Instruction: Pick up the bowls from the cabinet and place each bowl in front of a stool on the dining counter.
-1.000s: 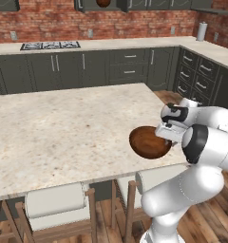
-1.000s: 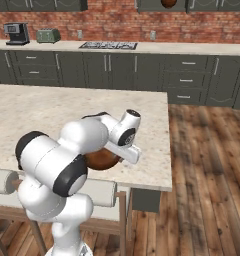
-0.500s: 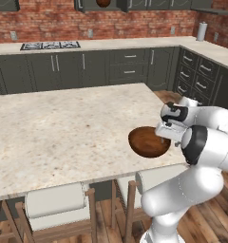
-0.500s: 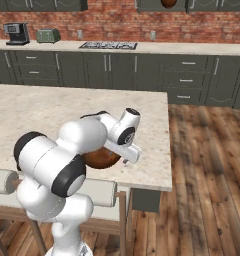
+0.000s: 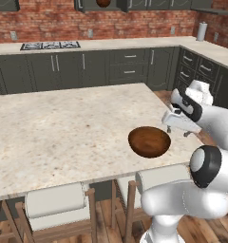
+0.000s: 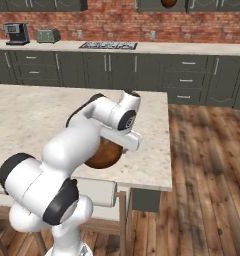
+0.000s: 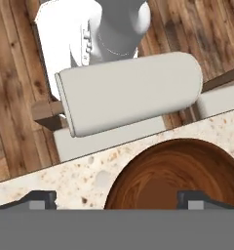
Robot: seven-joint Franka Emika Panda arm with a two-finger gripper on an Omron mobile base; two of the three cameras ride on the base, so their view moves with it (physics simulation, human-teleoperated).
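We see our gripper [image 7: 116, 199] spread wide in the hand view, the two dark fingertips [image 7: 38, 199] standing apart at either side with nothing pinched between them. Right below the gripper sits one bowl [image 5: 149, 141], upright on the dining counter [image 5: 63, 128], its rim free of both tips as far as we can tell. In the right base view the same bowl [image 6: 104, 154] is half hidden behind our forearm. Just past the bowl on our near side runs the counter edge, and beyond that edge, lower down, is a stool [image 7: 128, 93] with a pale cushioned back; in the left base view that stool [image 5: 161, 178] stands directly under the bowl's spot. A second stool [image 5: 56, 201] stands well off to the gripper's left along the same edge. Far ahead of the gripper, across the slab and the floor, dark drawer units [image 5: 130, 64] line the brick wall [image 5: 49, 21]. High above them, in the open cabinet [image 5: 90, 4], the other bowl [image 5: 103, 3] rests on the shelf, also seen in the right base view [image 6: 168, 3]
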